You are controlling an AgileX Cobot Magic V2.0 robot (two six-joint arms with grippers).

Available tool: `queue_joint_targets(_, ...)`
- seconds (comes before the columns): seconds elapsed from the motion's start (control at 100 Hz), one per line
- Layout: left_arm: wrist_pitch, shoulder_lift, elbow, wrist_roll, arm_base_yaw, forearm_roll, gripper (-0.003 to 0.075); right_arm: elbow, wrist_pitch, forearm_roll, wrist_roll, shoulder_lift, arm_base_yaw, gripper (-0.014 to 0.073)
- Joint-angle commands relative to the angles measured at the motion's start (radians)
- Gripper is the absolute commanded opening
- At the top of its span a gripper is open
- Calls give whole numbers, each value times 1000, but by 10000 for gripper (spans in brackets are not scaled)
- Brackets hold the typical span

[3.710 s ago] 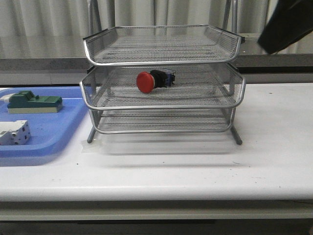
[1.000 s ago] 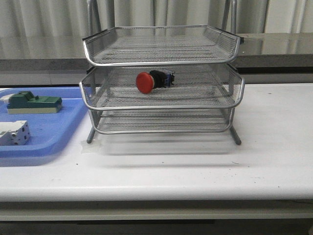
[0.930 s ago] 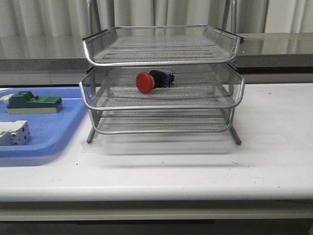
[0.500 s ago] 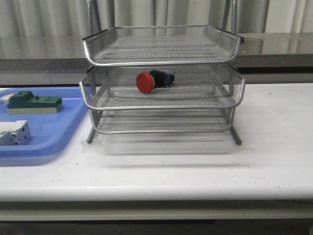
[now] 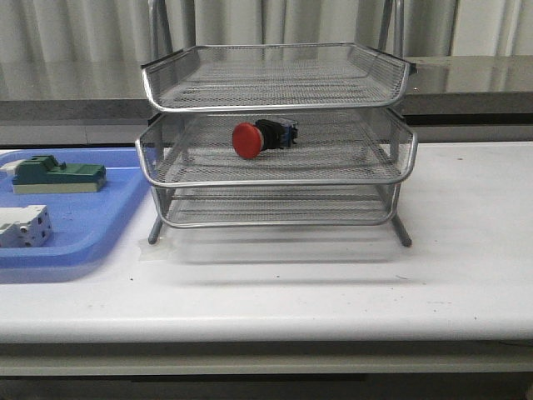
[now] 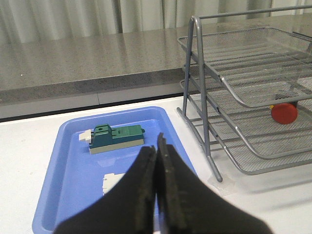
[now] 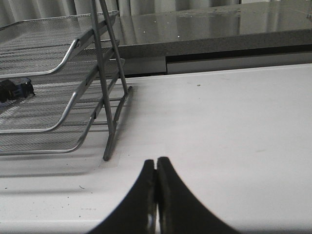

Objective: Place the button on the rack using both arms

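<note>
The button lay on its side in the middle tier of the rack, red head toward the near-left, black and blue body trailing to the right, resting on the mesh. From where I sat, that was the job's object already in its place, so I judged the placing step done and the wind-down in hand.

My left gripper was pressed together, fingertips touching, nothing between them. It hung over the blue tray to the left of the rack, with the green block lying beyond it and the white block just by my fingers. My right gripper was pressed together too, holding nothing, low over bare table to the right of the rack, well apart from its near-right leg.

Neither of my 2 arms showed in the front view, so both sat back from the rack.

Next move, as I read it: little more than staying clear. If anything, I would keep both grippers away from the wire frame so no knock could roll the button across the mesh.
</note>
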Motion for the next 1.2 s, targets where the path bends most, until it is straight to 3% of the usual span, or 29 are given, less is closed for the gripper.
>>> queue_joint_targets(0.0,-75,10,-27,-7,2,-16,-20,-17,-83,0,-11,-21,-5,-60)
queue_joint_targets(0.63,-75,10,-27,-9,2,8,-20,-17,-83,0,-11,-21,-5,-60)
queue_joint_targets(0.91,-79,-23,33,-368,2,290,-20,-17,-83,0,-11,-21,-5,-60)
queue_joint_targets(1.19,-138,-186,164,-464,2,378,-20,-17,-83,0,-11,-21,-5,-60)
